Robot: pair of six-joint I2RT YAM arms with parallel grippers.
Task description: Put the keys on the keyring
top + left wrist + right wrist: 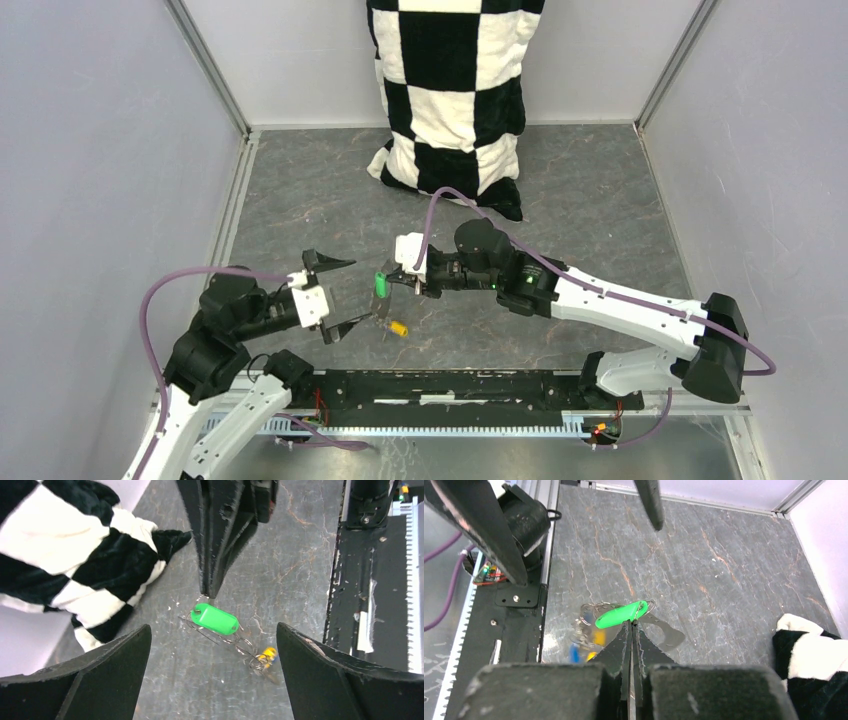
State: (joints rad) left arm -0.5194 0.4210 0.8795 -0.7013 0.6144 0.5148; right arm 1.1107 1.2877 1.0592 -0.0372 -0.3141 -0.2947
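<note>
My right gripper [630, 623] is shut on a thin silver ring at the end of the green key [620, 615] and holds it above the floor. A short chain of silver rings [241, 643] hangs from it down to a blurred yellow key [268, 654] and a blue key [574, 653]. In the top view the green key [381, 284] hangs at the right gripper [394, 284], with the yellow key [399, 328] lower. My left gripper [338, 296] is open and empty, just left of the bunch, its jaws either side of it in the left wrist view [212, 677]. A dark strap loop shows beside the green key.
A black-and-white checkered cloth [450, 95] stands at the back of the grey marbled floor [590, 190]. The black base rail [450, 385] runs along the near edge. Grey walls close in the left, right and back.
</note>
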